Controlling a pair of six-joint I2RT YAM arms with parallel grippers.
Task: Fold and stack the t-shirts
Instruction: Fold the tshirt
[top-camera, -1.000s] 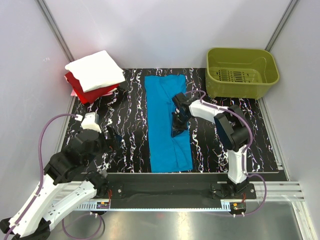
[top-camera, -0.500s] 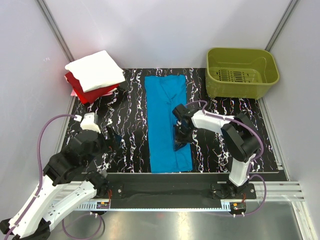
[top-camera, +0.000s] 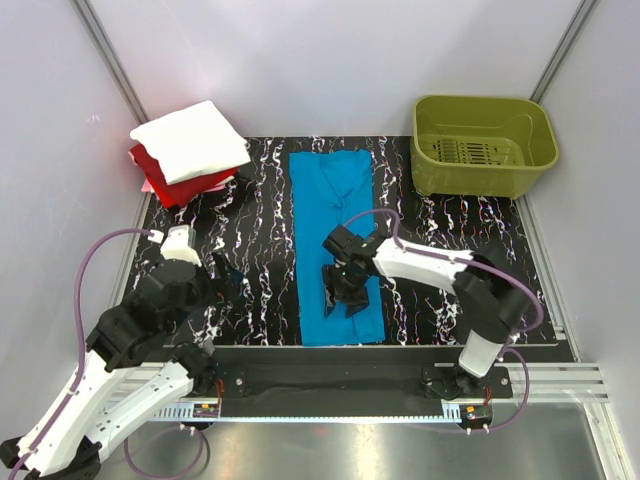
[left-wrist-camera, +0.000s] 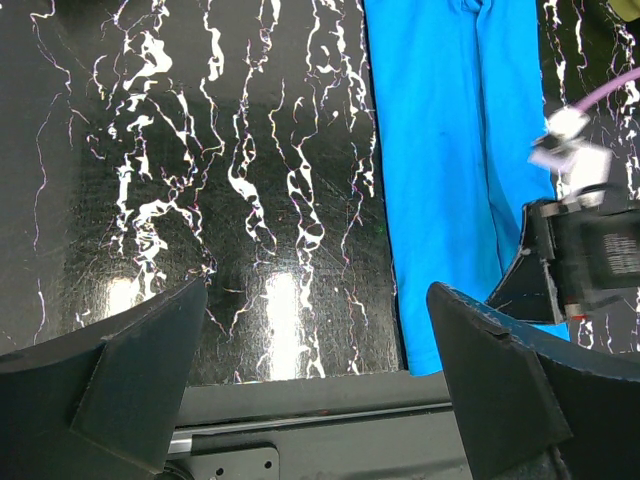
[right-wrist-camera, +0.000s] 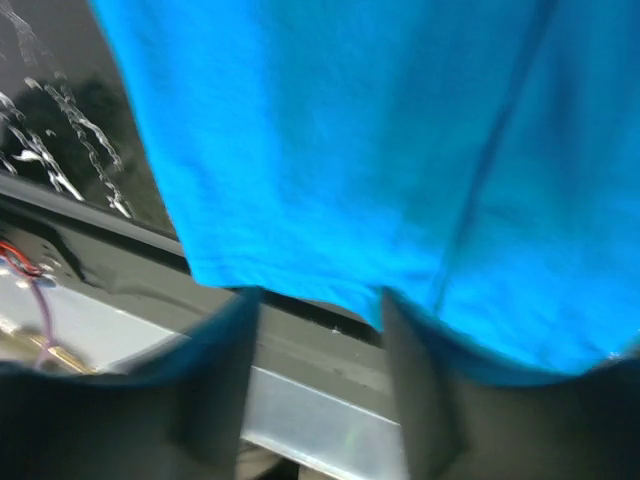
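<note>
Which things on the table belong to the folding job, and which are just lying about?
Job:
- bright turquoise-blue cloth t-shirt, spread long on the black marbled mat
- white cloth t-shirt, folded, on top of the stack
- red cloth t-shirt, folded, beneath the white one

Lying about:
- olive-green plastic basket, far right corner

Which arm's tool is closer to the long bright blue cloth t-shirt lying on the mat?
Right. The right tool sits over the near end of the bright blue cloth t-shirt; the left tool hangs over the black marbled mat to the shirt's left, clear of it.
</note>
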